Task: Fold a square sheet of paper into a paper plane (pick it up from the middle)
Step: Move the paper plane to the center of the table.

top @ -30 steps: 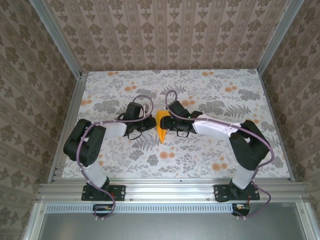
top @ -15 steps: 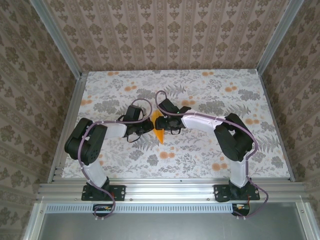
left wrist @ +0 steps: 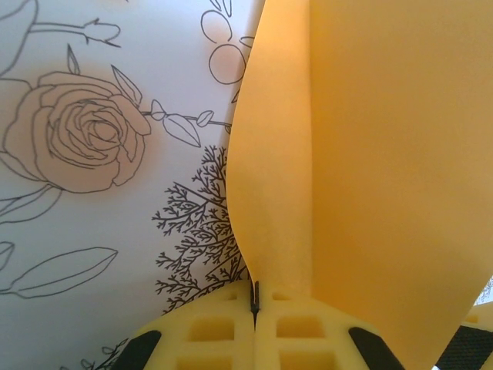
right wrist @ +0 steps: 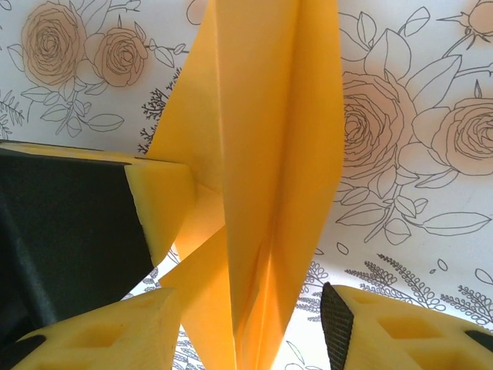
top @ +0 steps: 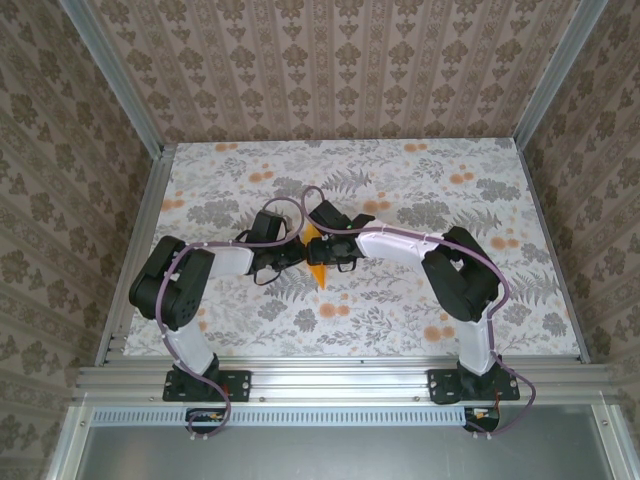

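Floral tablecloth, damask-papered walls; orange paper plane mid-table.

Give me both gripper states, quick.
Left gripper: shut on the paper plane.
Right gripper: open, fingers either side of the paper plane.

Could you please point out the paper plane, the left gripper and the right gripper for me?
paper plane (right wrist: 262, 139): right wrist view, middle of the folded paper.
left gripper (left wrist: 254, 302): left wrist view, where its shut pads meet.
right gripper (right wrist: 248, 302): right wrist view, midway between its fingertips.
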